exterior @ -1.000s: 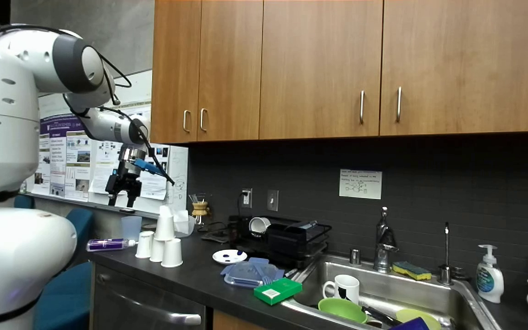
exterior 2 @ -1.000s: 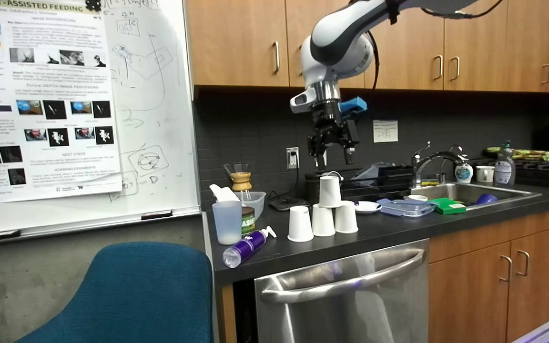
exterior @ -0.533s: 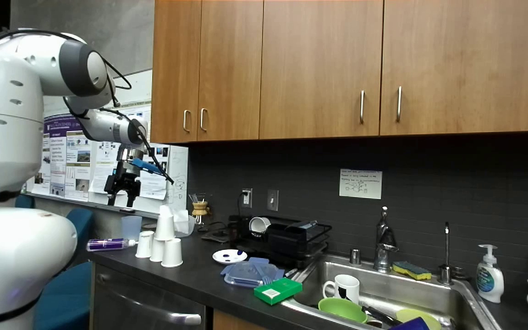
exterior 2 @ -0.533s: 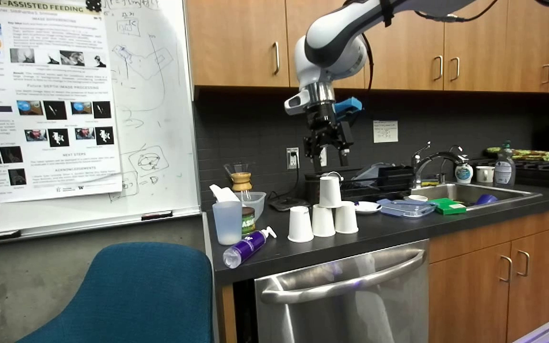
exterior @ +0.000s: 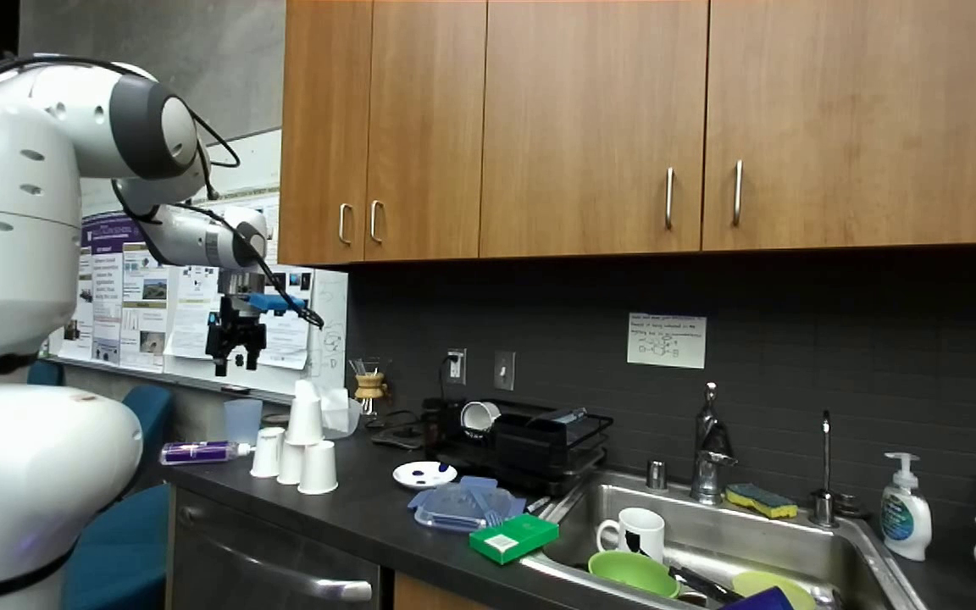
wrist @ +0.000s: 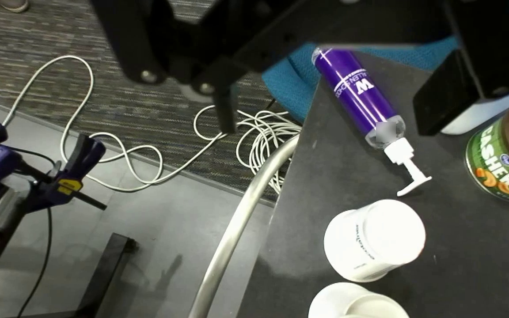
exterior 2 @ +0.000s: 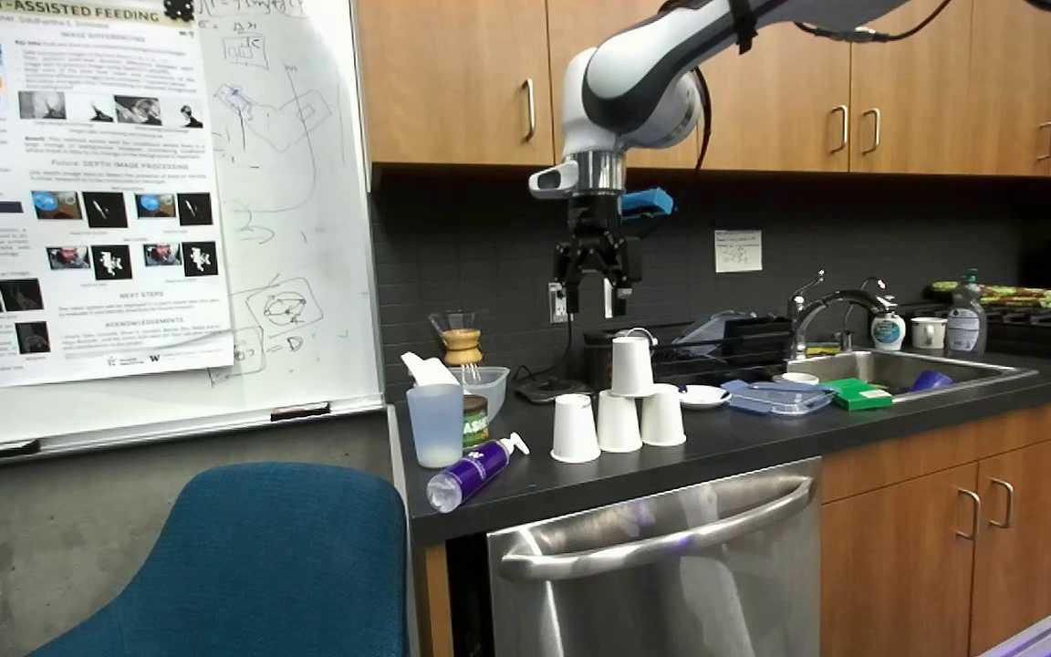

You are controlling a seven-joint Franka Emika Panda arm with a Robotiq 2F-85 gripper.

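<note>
Above the counter (exterior 2: 525,479), the gripper (exterior 2: 596,307) hung pointing down, jaws spread, nothing between them. White cups (exterior 2: 619,424) stood stacked on the counter; in both exterior views the top cup (exterior 2: 632,368), axis upright, was below and picture-right of the gripper.

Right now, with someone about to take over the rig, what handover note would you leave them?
End effector: open, holding nothing, raised above the counter.
White cups: four, all upside down. Three stand on the counter; the top cup rests across two of them. The base cup on the bottle's side bears nothing.
Near them: a purple bottle lying on its side, and a cashew can.
Done: one cup is up on the second level.
Left: no cup is gripped yet. I'd approach gently, since the top cup may tip if brushed.
</note>
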